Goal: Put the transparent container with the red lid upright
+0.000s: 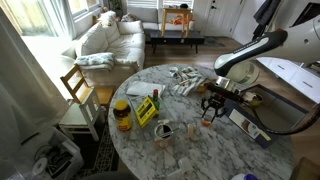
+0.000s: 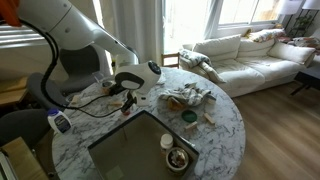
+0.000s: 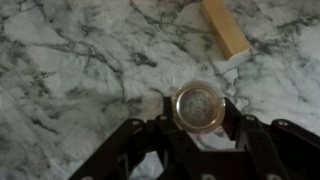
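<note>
End effector [image 3: 199, 118]: fingers closed partway onto the transparent container [image 3: 200, 105], its round face toward your wrist camera; whether it touches the bench [image 3: 60, 70] is unclear.
Container: likely light, rigid, slick-walled; grip the side wall, below the lid.
Near: wooden block [image 3: 225, 28], could be clipped.
Farther: yellow box [image 1: 146, 110], jar [image 1: 122, 115], well apart.

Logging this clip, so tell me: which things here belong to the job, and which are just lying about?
Job: transparent round container; black claw around it.
Lying about: tan wooden block; yellow box; amber jar with yellow label.
</note>
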`<act>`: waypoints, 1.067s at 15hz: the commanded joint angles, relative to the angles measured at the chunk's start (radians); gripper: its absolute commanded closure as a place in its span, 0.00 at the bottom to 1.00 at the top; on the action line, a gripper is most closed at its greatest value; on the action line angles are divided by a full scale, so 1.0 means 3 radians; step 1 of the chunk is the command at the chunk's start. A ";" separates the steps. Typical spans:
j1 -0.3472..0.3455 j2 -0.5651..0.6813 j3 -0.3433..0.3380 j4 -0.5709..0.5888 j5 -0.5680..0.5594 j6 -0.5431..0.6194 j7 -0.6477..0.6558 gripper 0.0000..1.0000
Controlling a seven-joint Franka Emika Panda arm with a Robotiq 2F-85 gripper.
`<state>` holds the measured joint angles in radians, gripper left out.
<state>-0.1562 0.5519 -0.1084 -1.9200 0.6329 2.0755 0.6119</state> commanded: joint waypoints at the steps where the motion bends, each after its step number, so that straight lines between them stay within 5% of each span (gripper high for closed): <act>1: 0.0157 0.0034 -0.0142 0.0124 -0.0270 -0.0115 0.0441 0.76; 16: 0.0936 -0.0070 -0.0276 0.0090 -0.2637 0.0090 0.2255 0.76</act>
<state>0.0974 0.5150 -0.1809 -1.8858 -0.0799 2.0726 1.2213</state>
